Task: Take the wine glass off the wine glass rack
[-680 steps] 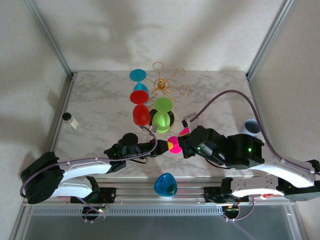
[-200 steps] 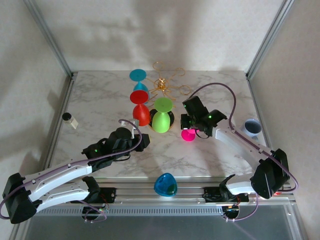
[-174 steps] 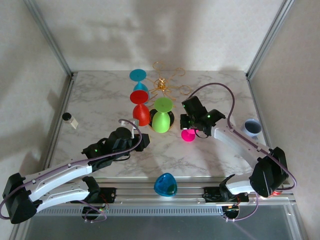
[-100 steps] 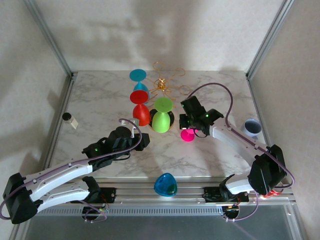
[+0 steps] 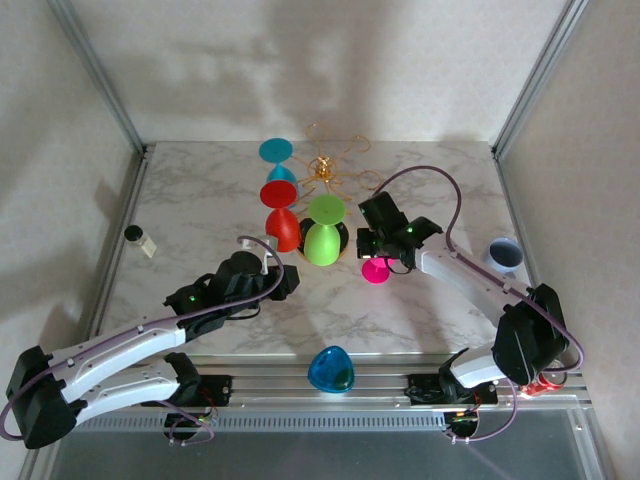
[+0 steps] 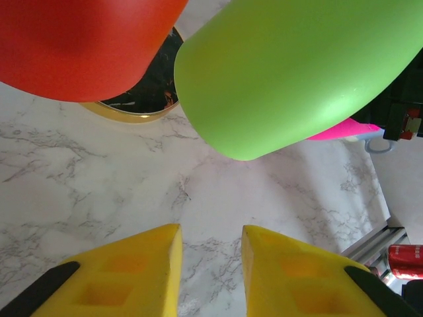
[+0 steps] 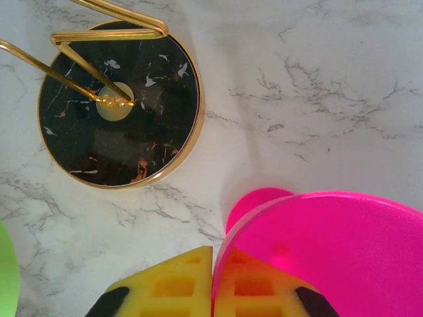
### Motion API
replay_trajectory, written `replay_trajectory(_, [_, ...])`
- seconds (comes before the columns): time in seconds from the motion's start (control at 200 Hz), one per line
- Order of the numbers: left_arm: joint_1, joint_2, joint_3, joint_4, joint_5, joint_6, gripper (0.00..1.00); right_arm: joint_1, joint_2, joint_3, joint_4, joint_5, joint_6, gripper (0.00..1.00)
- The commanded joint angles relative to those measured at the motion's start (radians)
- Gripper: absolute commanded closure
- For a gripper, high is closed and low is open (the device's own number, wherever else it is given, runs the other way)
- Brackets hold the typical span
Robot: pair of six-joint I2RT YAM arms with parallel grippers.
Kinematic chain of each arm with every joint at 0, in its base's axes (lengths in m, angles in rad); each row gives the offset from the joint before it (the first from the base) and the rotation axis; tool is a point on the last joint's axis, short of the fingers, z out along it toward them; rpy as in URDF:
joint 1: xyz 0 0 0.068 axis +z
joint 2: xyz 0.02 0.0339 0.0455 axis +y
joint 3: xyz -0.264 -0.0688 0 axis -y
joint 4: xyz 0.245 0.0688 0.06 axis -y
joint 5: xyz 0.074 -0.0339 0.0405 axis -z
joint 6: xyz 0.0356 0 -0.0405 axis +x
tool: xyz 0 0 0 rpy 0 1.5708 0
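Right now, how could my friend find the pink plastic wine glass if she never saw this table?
Look at the white marble table, then the thin gold wire rack with a round black base near its back. The bright pink plastic wine glass is off the rack, just right of that base; the red glass, green glass and teal glass hang on the wires.

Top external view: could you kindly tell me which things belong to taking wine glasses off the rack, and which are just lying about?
Job: wine glass rack, red glass, green glass, teal glass, pink glass.
Lying about: blue glass at the near edge, small bottle, cup, red can.
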Motion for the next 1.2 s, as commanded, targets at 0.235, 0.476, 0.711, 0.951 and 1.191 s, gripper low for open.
replay_trajectory(0.235, [0.019, 0.003, 0.022, 0.024, 0.024, 0.014, 0.7, -0.006, 0.009, 0.039, -0.001, -0.006, -0.021, 0.84])
replay_trajectory(0.476, [0.019, -0.004, 0.019, 0.025, 0.026, 0.011, 0.7, -0.006, -0.014, 0.053, -0.02, -0.005, -0.026, 0.7])
replay_trajectory(0.711, [0.019, -0.006, 0.019, 0.028, 0.027, 0.008, 0.7, -0.006, -0.038, 0.072, -0.044, -0.008, -0.025, 0.67])
replay_trajectory(0.951, [0.02, -0.009, 0.02, 0.034, 0.029, 0.007, 0.7, -0.006, -0.088, 0.095, -0.074, -0.015, -0.024, 0.58])
replay_trajectory(1.191, [0.02, -0.02, 0.022, 0.042, 0.026, 0.004, 0.7, -0.006, -0.155, 0.096, -0.106, -0.028, -0.01, 0.53])
